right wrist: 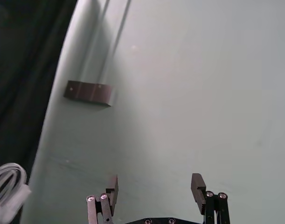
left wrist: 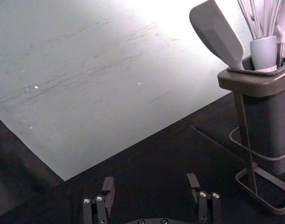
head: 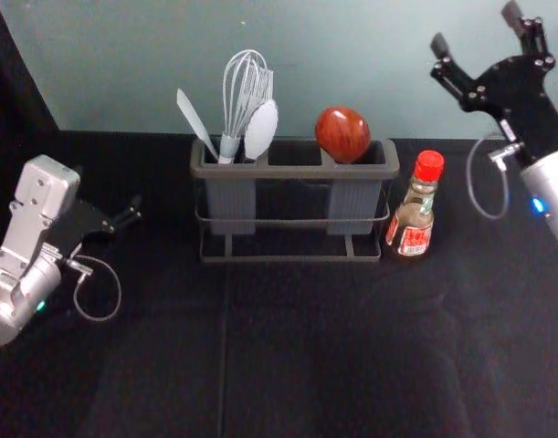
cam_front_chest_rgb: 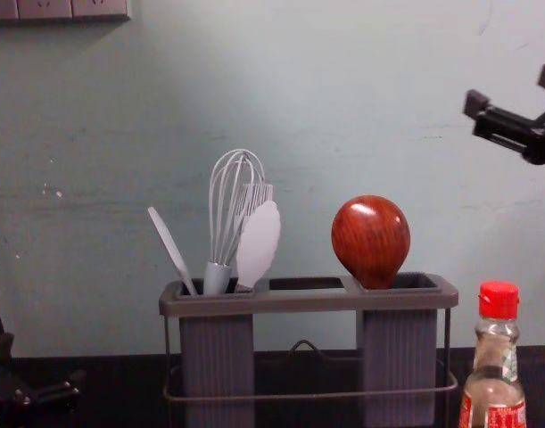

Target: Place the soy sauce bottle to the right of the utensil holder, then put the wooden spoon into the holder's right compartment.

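My right gripper (head: 476, 30) is raised at the upper right, high above the table; its fingers stand open with nothing between them in the right wrist view (right wrist: 155, 182). The left gripper (head: 127, 215) is low, left of the utensil holder (head: 295, 172), and open and empty in the left wrist view (left wrist: 150, 183). The soy sauce bottle (head: 415, 212), red-capped, stands upright just right of the holder. In the chest view the wooden spoon (cam_front_chest_rgb: 370, 239) rises from the holder's right compartment (cam_front_chest_rgb: 399, 357), bowl up, its handle hidden inside.
A whisk (cam_front_chest_rgb: 226, 214), a white spatula (cam_front_chest_rgb: 172, 250) and another white utensil (cam_front_chest_rgb: 259, 242) stand in the holder's left compartment (cam_front_chest_rgb: 217, 361). Behind the table rises a pale wall (head: 352, 55). The black-covered table (head: 306, 347) stretches in front of the holder.
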Robot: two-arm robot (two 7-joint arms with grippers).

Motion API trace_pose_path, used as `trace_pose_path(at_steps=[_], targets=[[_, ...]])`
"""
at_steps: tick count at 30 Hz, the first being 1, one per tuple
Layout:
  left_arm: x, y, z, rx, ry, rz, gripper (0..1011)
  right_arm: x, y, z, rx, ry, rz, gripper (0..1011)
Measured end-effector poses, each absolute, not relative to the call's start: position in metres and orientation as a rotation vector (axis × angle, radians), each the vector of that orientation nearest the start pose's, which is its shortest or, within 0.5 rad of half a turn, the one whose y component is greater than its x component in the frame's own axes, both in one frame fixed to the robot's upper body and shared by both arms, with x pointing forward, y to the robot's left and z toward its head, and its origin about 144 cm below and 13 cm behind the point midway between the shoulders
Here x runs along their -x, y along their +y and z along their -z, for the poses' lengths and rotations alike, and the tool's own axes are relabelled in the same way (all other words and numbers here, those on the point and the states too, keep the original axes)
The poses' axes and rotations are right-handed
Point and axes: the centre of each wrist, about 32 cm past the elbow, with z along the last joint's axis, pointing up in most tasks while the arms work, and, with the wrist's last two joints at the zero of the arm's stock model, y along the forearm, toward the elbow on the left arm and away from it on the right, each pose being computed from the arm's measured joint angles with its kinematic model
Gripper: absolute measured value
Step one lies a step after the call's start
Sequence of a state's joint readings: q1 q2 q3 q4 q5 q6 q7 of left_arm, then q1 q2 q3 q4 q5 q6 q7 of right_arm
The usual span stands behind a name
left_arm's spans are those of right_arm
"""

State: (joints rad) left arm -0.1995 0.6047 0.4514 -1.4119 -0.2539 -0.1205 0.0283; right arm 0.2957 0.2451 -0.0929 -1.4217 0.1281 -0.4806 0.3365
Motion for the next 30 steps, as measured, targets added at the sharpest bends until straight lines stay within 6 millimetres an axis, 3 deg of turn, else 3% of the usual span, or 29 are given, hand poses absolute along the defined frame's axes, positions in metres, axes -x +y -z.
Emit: trace_pose_path(at_steps=[18,30], targets=[[-0.489,0.310,-1.140,-0.304,-0.285,-1.248,1011,-0.523,-0.321,-1.228,-0.026,-0.509,1.239,1002],[-0.489,0.310,-1.140,-0.304,-0.285,-1.248,1011,-0.519,-0.338,-1.197,0.053,-0.422,1.309,1002]])
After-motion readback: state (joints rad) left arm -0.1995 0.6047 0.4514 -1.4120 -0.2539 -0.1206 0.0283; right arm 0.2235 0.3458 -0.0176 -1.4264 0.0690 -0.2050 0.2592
